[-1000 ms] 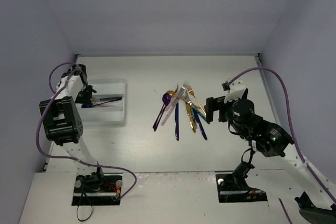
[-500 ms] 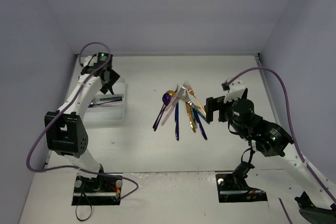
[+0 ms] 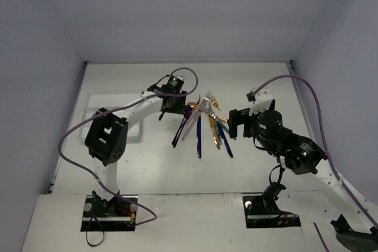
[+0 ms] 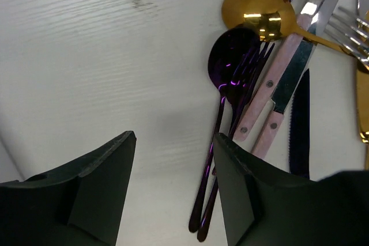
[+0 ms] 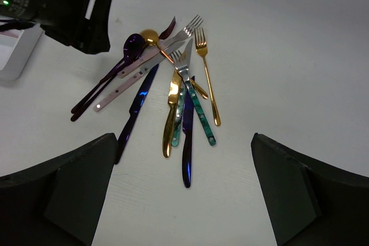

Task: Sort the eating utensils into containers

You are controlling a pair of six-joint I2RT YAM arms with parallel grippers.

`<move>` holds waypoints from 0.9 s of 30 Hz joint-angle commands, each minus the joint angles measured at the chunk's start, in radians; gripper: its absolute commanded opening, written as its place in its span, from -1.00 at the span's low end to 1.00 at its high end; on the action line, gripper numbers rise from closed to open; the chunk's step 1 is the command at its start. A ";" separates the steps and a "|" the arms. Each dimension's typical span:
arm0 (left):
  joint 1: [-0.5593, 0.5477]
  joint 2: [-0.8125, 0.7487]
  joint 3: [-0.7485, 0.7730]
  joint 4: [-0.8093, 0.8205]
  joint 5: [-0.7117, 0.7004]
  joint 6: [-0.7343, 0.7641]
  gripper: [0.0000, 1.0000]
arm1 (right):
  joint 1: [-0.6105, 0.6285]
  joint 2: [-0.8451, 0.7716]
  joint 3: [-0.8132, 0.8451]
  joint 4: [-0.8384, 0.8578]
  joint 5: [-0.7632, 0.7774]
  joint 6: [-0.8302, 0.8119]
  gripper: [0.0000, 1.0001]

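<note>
Purple spoon (image 4: 233, 56): at the left edge of the pile, bowl up, with a purple fork (image 4: 253, 64) tucked against it and their handles running side by side.
Gold spoon (image 4: 259, 12): its bowl touches the far side of the purple spoon's bowl.
Pink-handled knife and fork: close together, just right of the purple pair.
Pile of utensils (image 3: 204, 125): fanned out on the table (image 3: 147, 163) between the two arms, outside the tray. It also holds a dark blue knife (image 5: 136, 108), a gold knife (image 5: 171, 113), teal handles (image 5: 199, 113) and a gold fork (image 5: 206, 79).
Tray (image 3: 109, 92): white, well left of the pile, partly hidden behind the left arm.
Left gripper (image 4: 173, 142): over bare table just left of the purple handles, fingers apart, nothing between them.
Right gripper (image 3: 236, 124): just right of the pile, fingers spread wide, holding nothing.
</note>
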 commanded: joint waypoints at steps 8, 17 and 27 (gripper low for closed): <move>-0.038 0.087 0.122 0.076 0.005 0.144 -0.02 | -0.005 -0.015 0.023 0.049 -0.007 0.042 1.00; -0.038 0.081 0.055 0.080 0.022 0.135 -0.18 | -0.005 -0.014 0.017 0.050 0.003 0.045 1.00; -0.041 0.111 0.021 0.080 0.018 0.122 -0.27 | -0.005 -0.011 0.016 0.049 0.004 0.045 1.00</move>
